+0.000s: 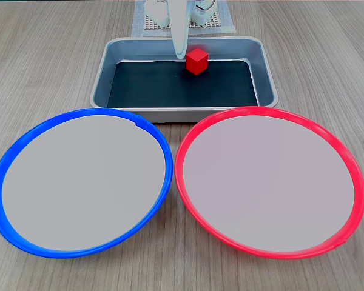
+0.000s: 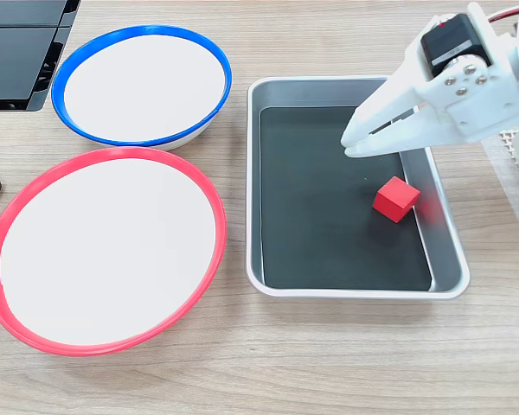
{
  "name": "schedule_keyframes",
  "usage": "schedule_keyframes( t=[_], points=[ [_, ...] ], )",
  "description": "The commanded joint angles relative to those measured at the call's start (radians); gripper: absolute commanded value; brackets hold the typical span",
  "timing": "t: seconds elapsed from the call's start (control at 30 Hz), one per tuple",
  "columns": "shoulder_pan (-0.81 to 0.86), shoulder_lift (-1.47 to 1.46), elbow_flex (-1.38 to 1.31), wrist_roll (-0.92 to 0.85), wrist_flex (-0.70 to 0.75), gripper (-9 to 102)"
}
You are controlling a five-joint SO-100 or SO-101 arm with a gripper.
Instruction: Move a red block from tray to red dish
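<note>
The red block [image 2: 396,199] lies on the black floor of the tray [image 2: 355,290], close to the wall at 3 o'clock in a fixed view. The white gripper [image 2: 349,144] hangs above it toward 11 o'clock, empty, fingers nearly together. Best to spread them first, centre over the cube, then descend straight, clear of the wall, before carrying to the red dish [image 2: 209,197].

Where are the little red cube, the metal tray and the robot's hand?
red block [image 2: 396,198], a fixed view, top face.
tray [image 1: 103,66], a fixed view, left wall.
hand [image 2: 348,147], a fixed view, between its fingertips.
</note>
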Motion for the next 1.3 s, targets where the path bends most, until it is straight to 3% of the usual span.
schedule_keyframes(
  t=[0.0, 1.13, 1.2, 1.27],
  points=[
    [0.003, 0.023, 0.0, -0.003, 0.002, 0],
    [0.003, 0.023, 0.0, -0.005, 0.002, 0],
    [0.038, 0.023, -0.002, -0.06, -0.034, 0],
    [0.055, 0.021, -0.029, -0.278, -0.055, 1]
  ],
)
